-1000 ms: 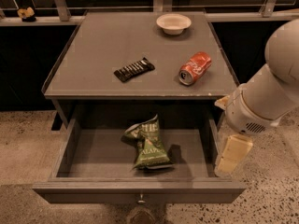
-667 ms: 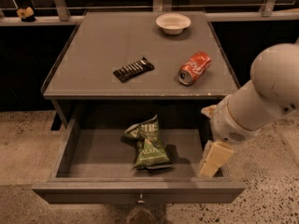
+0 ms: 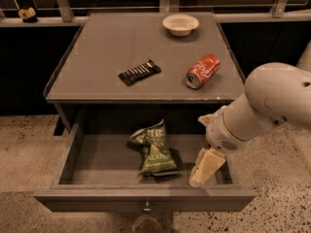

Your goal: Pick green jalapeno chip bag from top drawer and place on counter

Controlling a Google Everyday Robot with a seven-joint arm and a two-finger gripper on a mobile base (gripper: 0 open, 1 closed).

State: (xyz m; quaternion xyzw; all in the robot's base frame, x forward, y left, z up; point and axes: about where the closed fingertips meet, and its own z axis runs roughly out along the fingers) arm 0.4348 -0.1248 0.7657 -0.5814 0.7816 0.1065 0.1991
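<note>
The green jalapeno chip bag (image 3: 153, 152) lies crumpled on the floor of the open top drawer (image 3: 92, 161), near its middle. My gripper (image 3: 204, 168) hangs from the white arm (image 3: 265, 106) that comes in from the right. It is inside the drawer's right part, just right of the bag and close to the front wall, apart from the bag. The counter (image 3: 107, 52) is the grey tabletop above the drawer.
On the counter lie a black ribbed candy bar (image 3: 140, 72), a red soda can (image 3: 203, 70) on its side and a white bowl (image 3: 180, 24) at the back. The drawer's knob (image 3: 145, 208) faces me. Speckled floor lies on both sides of the cabinet.
The arm has swung left and down. The gripper has moved from the drawer's right wall further into the drawer, closer to the chip bag. The bag has not moved.
</note>
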